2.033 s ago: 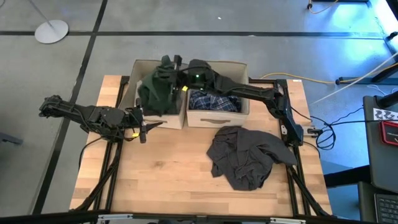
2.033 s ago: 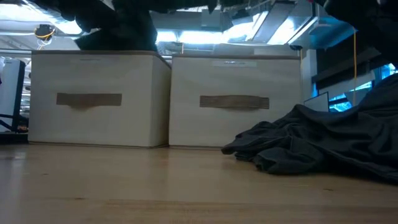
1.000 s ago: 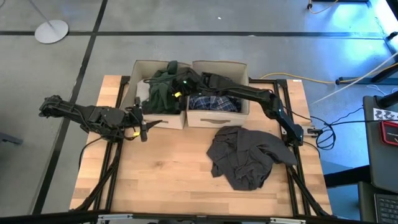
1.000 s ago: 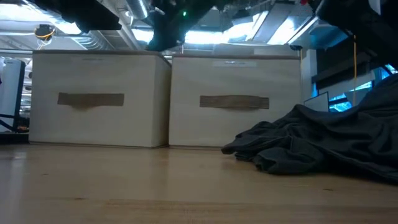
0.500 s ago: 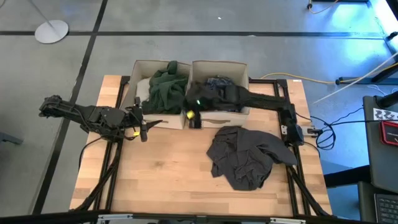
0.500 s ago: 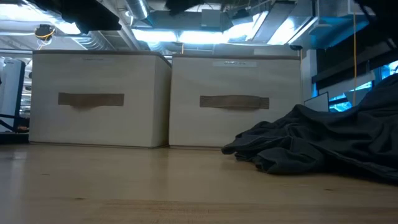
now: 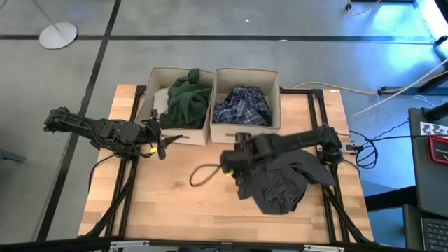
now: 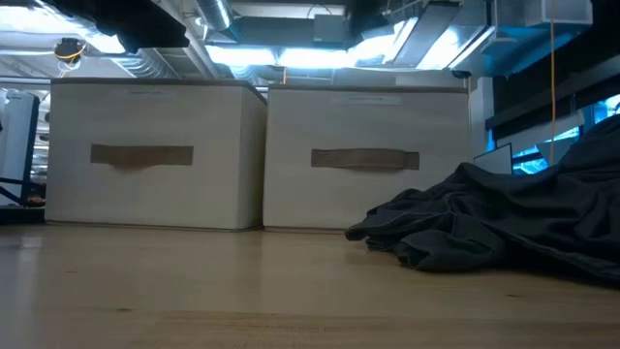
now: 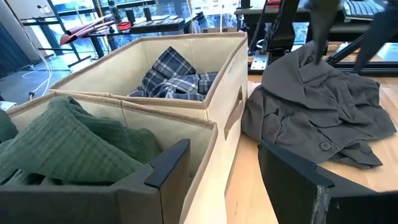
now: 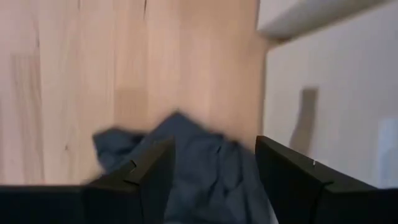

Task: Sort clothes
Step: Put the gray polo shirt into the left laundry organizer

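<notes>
I see my right tool (image 7: 231, 164) spread wide and empty above the dark grey garment's (image 7: 280, 178) edge — my left tool (image 7: 159, 142) waits beside the boxes, fingers apart.

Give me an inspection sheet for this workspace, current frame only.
Surface: wooden table, bare boards in front.
Job's things: dark green garment over a white garment in the left fabric box; plaid garment in the right fabric box; dark grey garment loose on the table, in front of the right box.
Clutter: nothing seen.
Grippers: right pincer open above the grey garment's left edge; left pincer open, waiting by the left box.
Cables: loop by the right arm; leads off the table's right edge; yellow cable on the floor.
Surroundings: round stand base on grey floor; equipment at right.
</notes>
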`<move>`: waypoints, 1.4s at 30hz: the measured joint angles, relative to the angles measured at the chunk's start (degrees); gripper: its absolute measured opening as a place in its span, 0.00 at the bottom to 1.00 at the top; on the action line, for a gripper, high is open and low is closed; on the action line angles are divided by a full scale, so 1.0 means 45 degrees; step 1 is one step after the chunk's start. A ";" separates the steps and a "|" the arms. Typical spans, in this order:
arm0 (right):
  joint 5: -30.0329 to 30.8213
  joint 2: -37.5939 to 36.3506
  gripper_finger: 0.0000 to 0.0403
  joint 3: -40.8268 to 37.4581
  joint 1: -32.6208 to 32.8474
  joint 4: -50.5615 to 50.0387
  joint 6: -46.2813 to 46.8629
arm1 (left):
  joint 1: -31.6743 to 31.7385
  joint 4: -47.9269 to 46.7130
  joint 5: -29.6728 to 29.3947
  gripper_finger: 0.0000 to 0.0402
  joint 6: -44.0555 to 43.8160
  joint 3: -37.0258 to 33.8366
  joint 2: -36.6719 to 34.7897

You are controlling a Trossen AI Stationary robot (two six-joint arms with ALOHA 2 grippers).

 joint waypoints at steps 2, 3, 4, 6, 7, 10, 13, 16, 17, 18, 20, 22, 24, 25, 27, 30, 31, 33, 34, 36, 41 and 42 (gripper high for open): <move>0.0015 -0.0056 0.56 -0.0704 0.0449 -0.0072 0.0501 | 0.0000 -0.0031 0.0000 0.45 -0.0022 0.0000 0.0000; 0.0058 -0.0059 0.56 -0.1085 0.0654 -0.0143 0.0705 | -0.0004 -0.0068 0.0000 0.45 -0.0023 0.0000 0.0005; 0.0152 -0.0026 0.56 -0.1474 0.0873 -0.0260 0.0843 | -0.0005 -0.0085 0.0000 0.45 -0.0023 0.0000 0.0021; 0.0372 -0.0006 0.56 -0.2286 0.1223 -0.0575 0.1225 | -0.0005 -0.0088 0.0000 0.45 -0.0023 0.0000 0.0034; 0.0526 -0.0054 0.56 -0.2712 0.1363 -0.0671 0.1445 | -0.0005 -0.0090 0.0000 0.45 -0.0023 0.0000 0.0034; 0.0688 -0.0530 0.56 -0.4221 0.1687 -0.0609 0.2260 | -0.0005 -0.0077 0.0000 0.45 -0.0023 0.0000 0.0034; 0.0774 -0.1573 0.56 -0.5959 0.1796 -0.0434 0.3378 | -0.0003 -0.0053 0.0000 0.45 -0.0023 0.0000 0.0034; 0.0815 -0.3113 0.56 -0.7813 0.1796 -0.0100 0.4803 | -0.0005 -0.0005 0.0000 0.45 0.0022 0.0000 0.0049; 0.0878 -0.3678 0.56 -0.8436 0.1796 0.0121 0.5253 | -0.0005 0.0011 0.0000 0.45 0.0026 0.0000 0.0049; 0.0894 -0.4284 0.56 -0.9078 0.1795 0.0441 0.5670 | -0.0004 0.0006 0.0000 0.45 0.0026 0.0000 0.0049; 0.0889 -0.5492 0.56 -1.0310 0.1792 0.0998 0.6441 | 0.0000 0.0020 0.0000 0.45 0.0031 0.0000 0.0049; 0.0803 -0.6570 0.56 -1.1393 0.1792 0.1429 0.7277 | 0.0000 0.0020 0.0000 0.45 0.0031 0.0000 0.0049; 0.0365 -0.7487 0.56 -1.2313 0.1787 0.1586 0.8187 | 0.0000 0.0015 0.0000 0.45 0.0031 0.0000 0.0049; 0.0294 -0.7896 0.56 -1.2701 0.1787 0.1667 0.8680 | 0.0000 0.0014 0.0000 0.45 0.0031 0.0000 0.0049; 0.0262 -0.8591 0.56 -1.3406 0.1792 0.1837 0.9447 | 0.0000 0.0015 0.0000 0.45 0.0031 0.0000 0.0049; 0.0222 -0.9254 0.56 -1.4431 0.1788 0.2148 1.0136 | 0.0000 0.0015 0.0000 0.45 0.0031 0.0000 0.0049; 0.0219 -0.9379 0.56 -1.4758 0.1763 0.2434 1.0175 | 0.0000 0.0015 0.0000 0.45 0.0031 0.0000 0.0049; 0.0220 -0.9473 0.56 -1.5377 0.1758 0.3118 1.0103 | 0.0000 0.0013 0.0000 0.45 0.0013 0.0000 0.0049; 0.0214 -0.9468 0.56 -1.5670 0.1758 0.3530 0.9966 | 0.0000 0.0013 0.0000 0.45 0.0011 0.0000 0.0049; 0.0210 -0.9438 0.56 -1.6232 0.1758 0.4495 0.9329 | 0.0000 0.0015 0.0000 0.45 -0.0003 0.0000 0.0059; 0.0049 -0.9269 0.56 -1.7562 0.1758 0.6164 0.8630 | 0.0000 0.0020 0.0000 0.45 -0.0008 0.0000 0.0177; -0.0101 -0.9225 0.56 -1.7777 0.1758 0.6249 0.8539 | 0.0000 0.0015 0.0005 0.45 -0.0008 0.0000 0.0191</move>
